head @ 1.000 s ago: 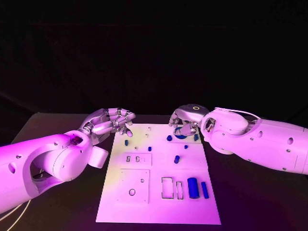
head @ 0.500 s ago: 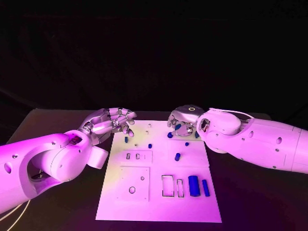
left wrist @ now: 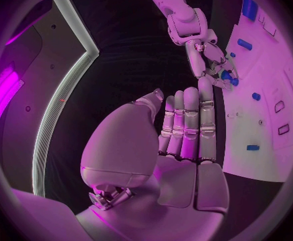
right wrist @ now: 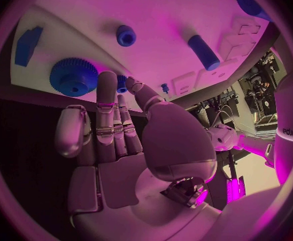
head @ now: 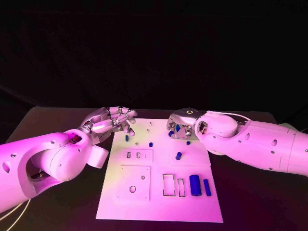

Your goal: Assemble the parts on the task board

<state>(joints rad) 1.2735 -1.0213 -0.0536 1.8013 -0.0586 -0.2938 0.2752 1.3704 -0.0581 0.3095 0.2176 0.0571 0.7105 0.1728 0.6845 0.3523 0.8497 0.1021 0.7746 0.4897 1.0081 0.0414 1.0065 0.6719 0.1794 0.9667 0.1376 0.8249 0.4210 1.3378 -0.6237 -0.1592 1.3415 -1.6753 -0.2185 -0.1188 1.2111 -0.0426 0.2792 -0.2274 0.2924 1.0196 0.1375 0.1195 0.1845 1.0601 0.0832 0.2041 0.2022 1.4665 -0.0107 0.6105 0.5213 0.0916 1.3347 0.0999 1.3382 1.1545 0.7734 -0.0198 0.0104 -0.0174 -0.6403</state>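
At the far end of the black counter (head: 50,120), the robot's two hands hung over the top edge of the white task board (head: 161,207), which lay lengthwise in the middle of the surface. Its left hand (head: 114,120) hovered at the board's far left corner; the left wrist view showed its fingers (left wrist: 190,123) straight and lying side by side with the thumb alongside, holding nothing. Across from it, the right hand (head: 184,121) sat above the far right corner, and the right wrist view showed it empty (right wrist: 109,118), one finger bent and apart from the others, which reached toward the thumb, their tips near a blue gear (right wrist: 74,76) standing on the board. Just beyond the gear lay a flat blue block (right wrist: 28,44) near the board's edge, and farther along a small round blue peg (right wrist: 125,35) and a short blue cylinder (right wrist: 203,52). Seen from the head camera, other blue parts were scattered across the plate: a small piece (head: 150,144) near the left hand, an oblong one (head: 178,155) toward the middle, and, near the closer right edge, a thick blue cylinder (head: 194,184) with a thinner blue rod (head: 207,187) just beside it, next to two upright rectangular slots (head: 173,186). Neither hand touched any part.
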